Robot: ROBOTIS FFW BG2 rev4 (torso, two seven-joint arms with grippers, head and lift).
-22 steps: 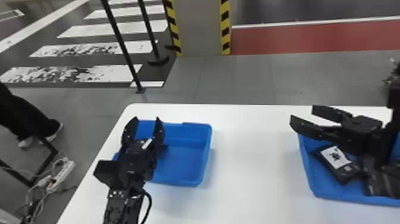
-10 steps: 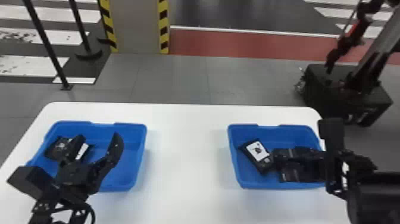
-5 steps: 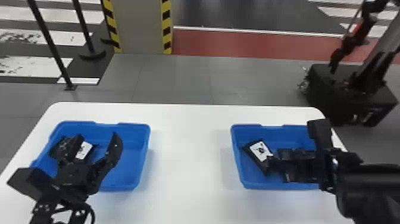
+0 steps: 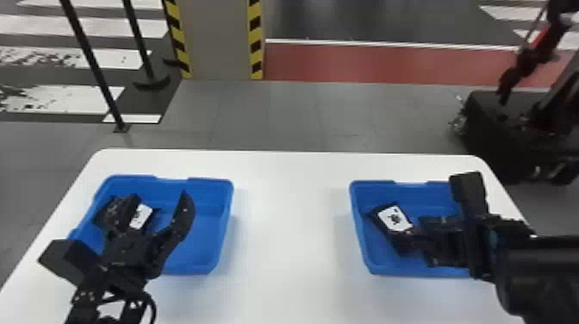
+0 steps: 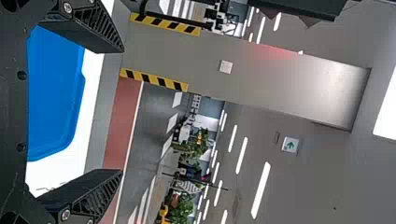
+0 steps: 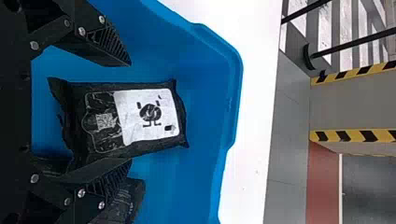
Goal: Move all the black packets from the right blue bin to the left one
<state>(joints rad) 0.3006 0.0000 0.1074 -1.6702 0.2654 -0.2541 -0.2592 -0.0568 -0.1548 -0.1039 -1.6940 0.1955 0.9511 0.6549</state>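
Left gripper is hanging wide open over the left blue bin, lower left of the head view, with a black packet in that bin. Right gripper is at lower right, fingers spread in the right blue bin, labelled packet between them. Can't tell if they're touching it. Another packet is partly hidden behind one finger.

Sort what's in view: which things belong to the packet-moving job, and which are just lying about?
Job:
right blue bin
its black packets
left blue bin
its labelled packet
left gripper
right gripper

Just about:
striped pillar
slim black post
dark machine on the floor
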